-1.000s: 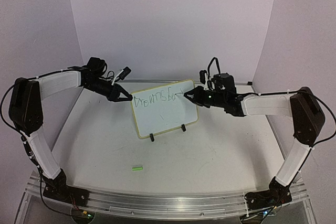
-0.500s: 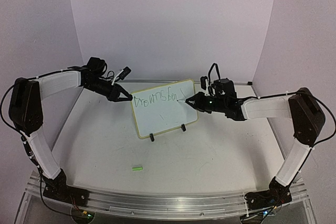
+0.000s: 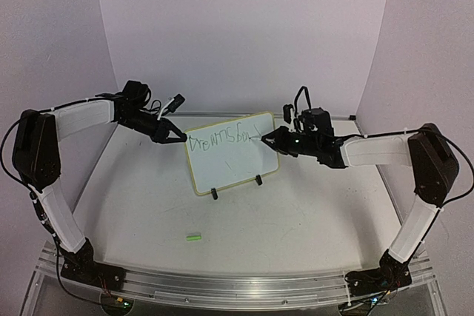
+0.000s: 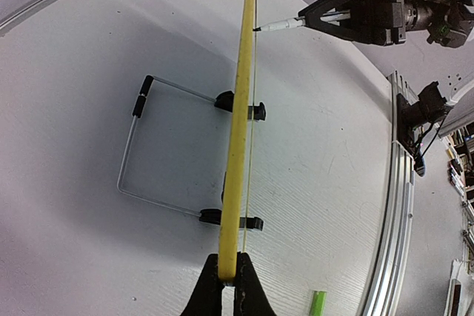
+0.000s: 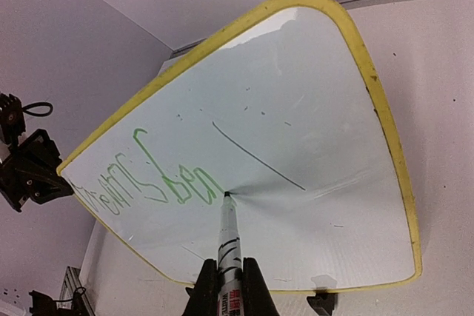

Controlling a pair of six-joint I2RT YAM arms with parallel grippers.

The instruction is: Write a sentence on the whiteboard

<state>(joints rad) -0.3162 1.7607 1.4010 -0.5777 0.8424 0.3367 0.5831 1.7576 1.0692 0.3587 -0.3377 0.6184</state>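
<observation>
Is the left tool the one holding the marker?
No, the left tool is shut on the yellow edge of the whiteboard, while the marker sits in the right tool.

the whiteboard is stood upright near the back middle of the surface, propped on two small black feet and a wire stand behind it. it is a small, glossy white rectangle, bordered by a pale yellow frame with rounded corners. it is turned slightly, with the right end set farther back than the left. its left edge is pinched by the closed left hand. the sentence is scrawled in thin green letters in one line along the top of the board, running from the left edge toward the right; the words cannot be read with certainty. the tip of a marker is pressed to the board at the end of the writing.
</observation>
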